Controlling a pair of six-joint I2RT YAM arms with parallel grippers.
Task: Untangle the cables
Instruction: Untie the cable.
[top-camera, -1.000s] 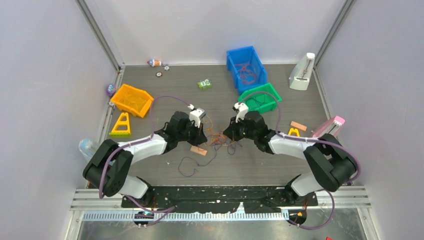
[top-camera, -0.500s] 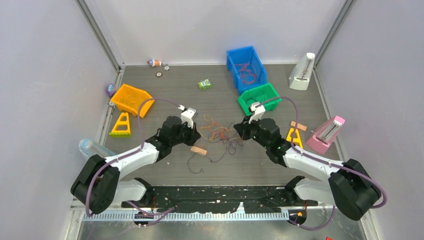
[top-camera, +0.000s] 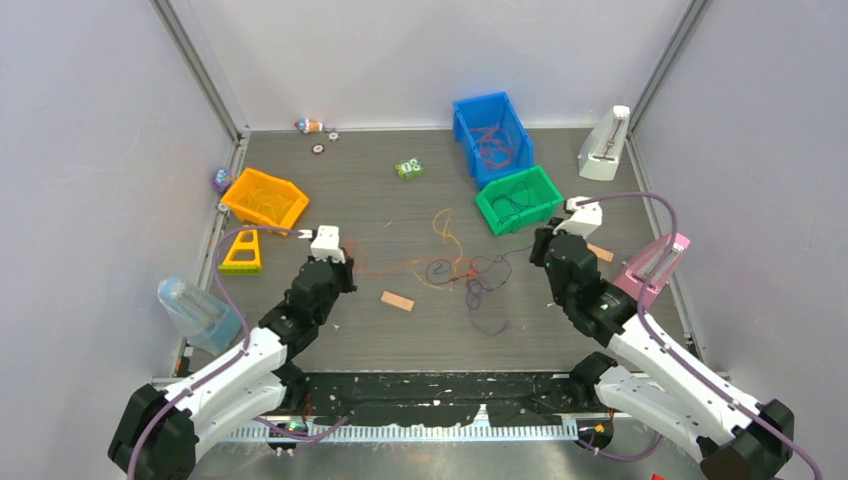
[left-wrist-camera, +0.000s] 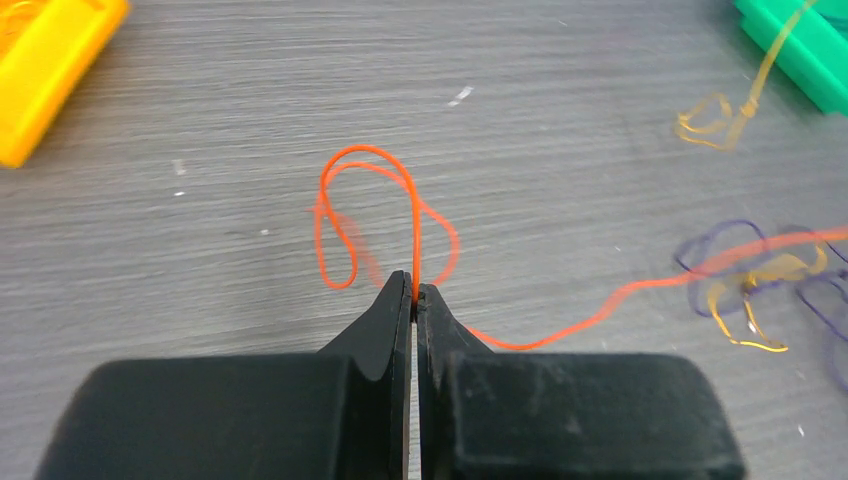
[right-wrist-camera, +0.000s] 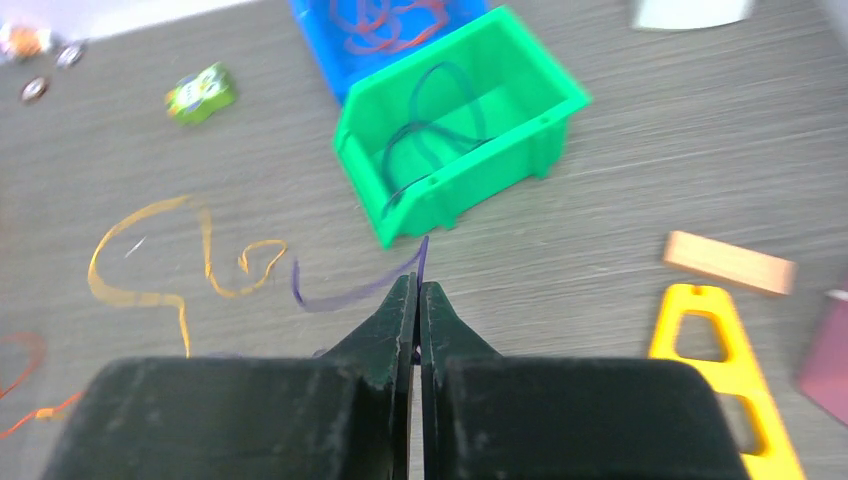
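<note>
top view: the cables (top-camera: 465, 272) lie spread across the middle of the table (top-camera: 380, 210), with a loose knot at their centre. the left gripper (top-camera: 345, 272) sits at nine o'clock of the knot and the right gripper (top-camera: 538, 250) at three o'clock. the step in hand looks like drawing the bundle apart sideways.

left wrist view: the jaws are closed on the red cable (left-wrist-camera: 414, 235), which loops at twelve o'clock of the tips and trails toward three o'clock into the knot.

right wrist view: the jaws are clamped on the purple cable (right-wrist-camera: 350, 292), which runs off to nine o'clock. the green bin (right-wrist-camera: 480, 180) stands at twelve o'clock. next, i judge, a wider, gentle pull is needed until one strand slips free.
</note>
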